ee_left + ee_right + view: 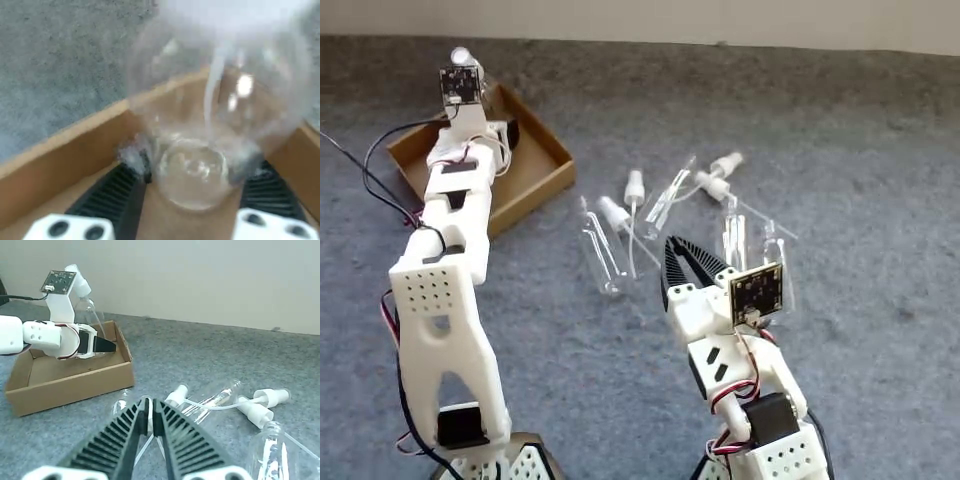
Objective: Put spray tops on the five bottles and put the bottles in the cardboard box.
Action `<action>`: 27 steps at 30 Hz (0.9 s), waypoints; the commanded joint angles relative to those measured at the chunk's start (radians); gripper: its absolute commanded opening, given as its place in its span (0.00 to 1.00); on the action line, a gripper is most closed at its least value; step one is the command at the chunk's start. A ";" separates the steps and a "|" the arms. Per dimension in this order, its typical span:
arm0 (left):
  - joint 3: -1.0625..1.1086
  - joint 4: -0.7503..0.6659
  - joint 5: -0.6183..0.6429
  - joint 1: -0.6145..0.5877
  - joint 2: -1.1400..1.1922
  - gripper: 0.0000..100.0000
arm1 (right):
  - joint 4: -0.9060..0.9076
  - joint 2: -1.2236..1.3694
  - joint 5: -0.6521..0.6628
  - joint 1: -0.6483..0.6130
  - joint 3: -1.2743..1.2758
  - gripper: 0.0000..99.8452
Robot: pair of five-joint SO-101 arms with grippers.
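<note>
My left gripper [194, 172] is opening around a clear bottle [215, 90], tilted, in the cardboard box [535, 175]. The bottle's white spray top [461, 56] pokes out above the wrist camera board. In the right wrist view the same bottle [90, 310] stands between the left gripper's opening fingers, down in the box [70, 382]. My right gripper [151, 405] is shut on nothing, well above the carpet just short of the loose parts. In the high view the right gripper [672, 250] points at several loose clear bottles [600, 255] and spray tops [635, 185].
Grey carpet covers the table. More bottles [775, 255] and spray tops [725, 165] lie scattered right of the right gripper. A black cable [380, 150] runs beside the box at the left. A pale wall [210, 280] rises behind the table.
</note>
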 commanded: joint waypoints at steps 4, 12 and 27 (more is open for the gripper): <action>-0.013 0.006 0.009 0.008 -0.028 0.24 | -0.002 -0.019 0.011 0.012 0.101 0.01; -0.004 0.009 0.009 0.007 -0.061 0.24 | -0.002 -0.019 0.011 0.012 0.101 0.01; 0.035 0.262 0.006 0.002 -0.228 0.24 | -0.001 -0.019 0.011 0.012 0.101 0.01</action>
